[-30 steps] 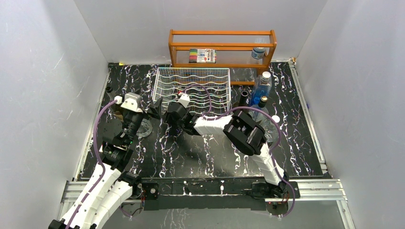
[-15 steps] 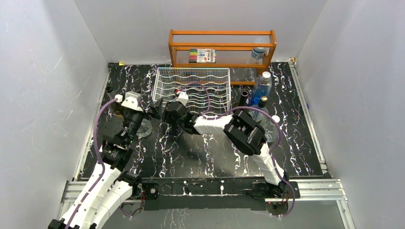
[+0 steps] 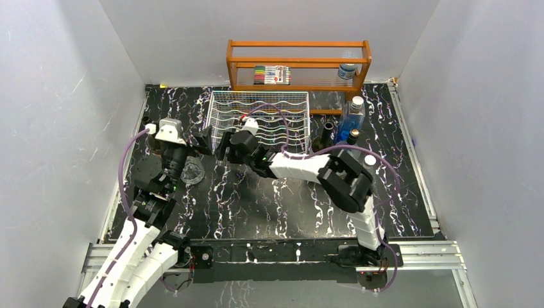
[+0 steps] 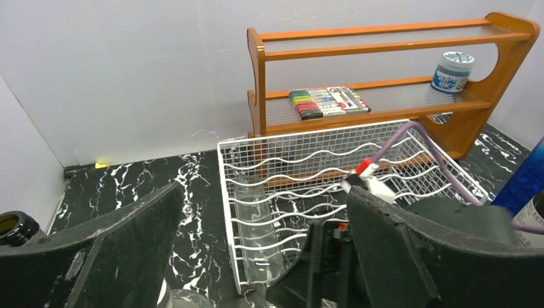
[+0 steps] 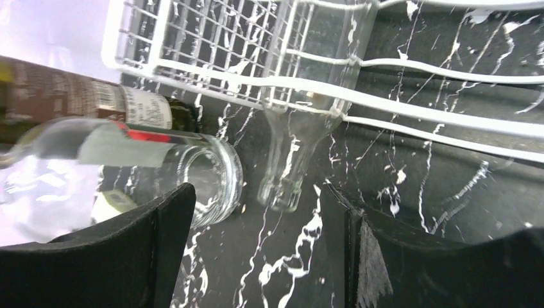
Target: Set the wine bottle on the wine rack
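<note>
Clear glass wine bottle (image 4: 258,221) lies in left cradle of white wire-grid wine rack (image 3: 260,119), neck poking out the front edge. R gripper (image 5: 260,212) jaws open astride neck, no contact. L gripper (image 4: 263,205) jaws open, by rack's front-left corner.

Clear wine bottle (image 4: 258,234) lies in the white wine rack (image 4: 333,173), leftmost cradle.

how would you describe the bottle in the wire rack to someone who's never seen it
Find the orange wooden shelf at the back wall; the white wire rack sits in front. In its leftmost column lies a clear glass bottle, neck poking out the near side, unlike the upright blue bottle right of it.
</note>
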Tool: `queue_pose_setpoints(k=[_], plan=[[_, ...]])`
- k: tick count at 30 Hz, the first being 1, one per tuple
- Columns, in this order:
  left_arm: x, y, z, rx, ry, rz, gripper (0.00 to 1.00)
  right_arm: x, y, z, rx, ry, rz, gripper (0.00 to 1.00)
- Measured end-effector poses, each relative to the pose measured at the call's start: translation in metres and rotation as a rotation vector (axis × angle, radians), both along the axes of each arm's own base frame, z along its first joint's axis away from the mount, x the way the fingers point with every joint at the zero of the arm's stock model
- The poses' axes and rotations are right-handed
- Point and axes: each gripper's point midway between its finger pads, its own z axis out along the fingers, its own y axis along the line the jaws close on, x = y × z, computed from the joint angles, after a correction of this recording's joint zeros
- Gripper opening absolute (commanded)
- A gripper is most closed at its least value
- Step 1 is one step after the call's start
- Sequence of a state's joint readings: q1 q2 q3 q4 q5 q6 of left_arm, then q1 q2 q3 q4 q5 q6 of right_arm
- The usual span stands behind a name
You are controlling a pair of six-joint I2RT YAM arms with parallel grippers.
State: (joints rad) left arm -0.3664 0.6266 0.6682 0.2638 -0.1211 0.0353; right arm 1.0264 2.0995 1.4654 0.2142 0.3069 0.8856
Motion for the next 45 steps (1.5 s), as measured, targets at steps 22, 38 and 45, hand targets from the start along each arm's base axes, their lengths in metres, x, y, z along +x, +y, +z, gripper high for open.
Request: queue_pose_setpoints(k=[22,38,45], plan=[[-0.043,-0.041,-0.013,-0.111,0.322,-0.265,0.98,-0.045,-0.254,0.271,-0.289,-0.449,-0.263,0.78],[-0.055,-0.066,-0.036,-0.109,0.42,-0.416,0.98,-0.01,-0.35,0.181,-0.559,-0.251,-0.35,0.55],[-0.055,-0.069,-0.036,-0.113,0.417,-0.429,0.98,-0.013,-0.343,0.166,-0.566,-0.239,-0.281,0.31]])
